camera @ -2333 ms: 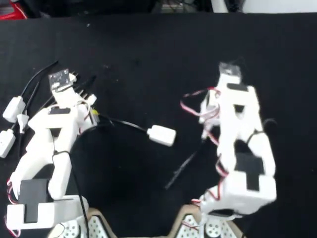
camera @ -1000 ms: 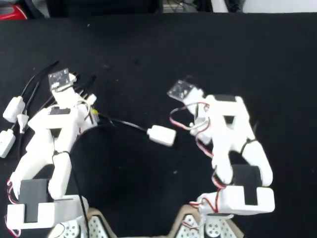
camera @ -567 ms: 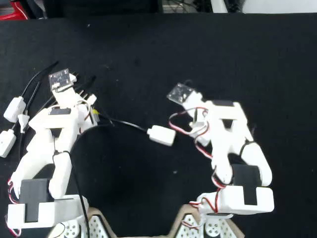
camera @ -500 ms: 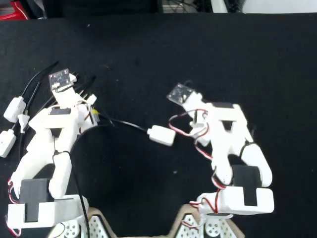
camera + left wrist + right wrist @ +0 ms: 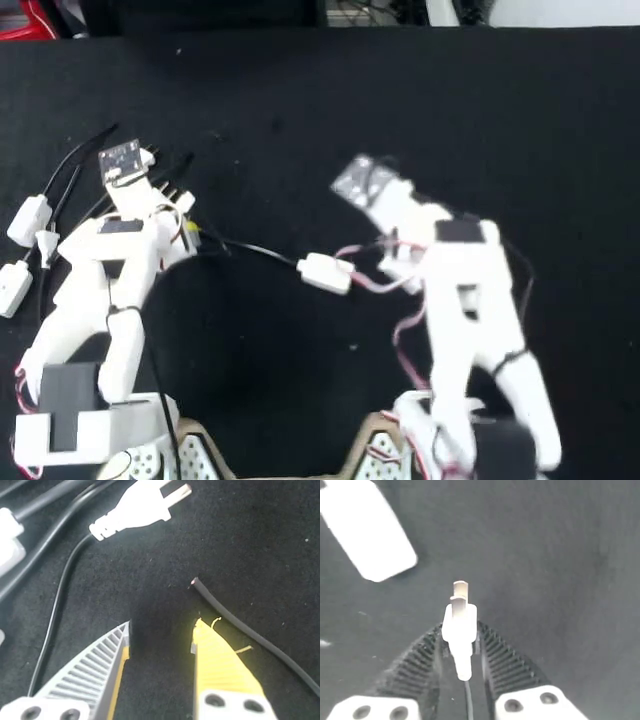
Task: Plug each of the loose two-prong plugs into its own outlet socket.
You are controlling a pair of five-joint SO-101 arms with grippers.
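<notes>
**Item 1.** Right gripper (image 5: 461, 630): fingers clamped on the body of a small white two-prong plug (image 5: 461, 612). The prongs point forward out of the grip, and the thin cord runs back between the fingers.

**Item 2.** White rectangular outlet socket block (image 5: 325, 272) on a black lead: it lies flat on the black-covered bench (image 5: 300, 90), just beside the right arm's wrist, on the side toward the left arm. Its long axis runs roughly across the bench, and the lead leaves the end nearer the left arm. Seen from the right wrist, the block sits off to one side of the prongs' line, not ahead of them. In my judgement the plug must swing round to face the block's free end before any push. The right arm is much the nearer.

**Item 3.** Left gripper (image 5: 161, 627): fingers apart, holding nothing, low over the bench. A second white two-prong plug (image 5: 137, 505) lies loose ahead of it. A black cable end (image 5: 196, 583) lies just beside the yellow finger.
</notes>
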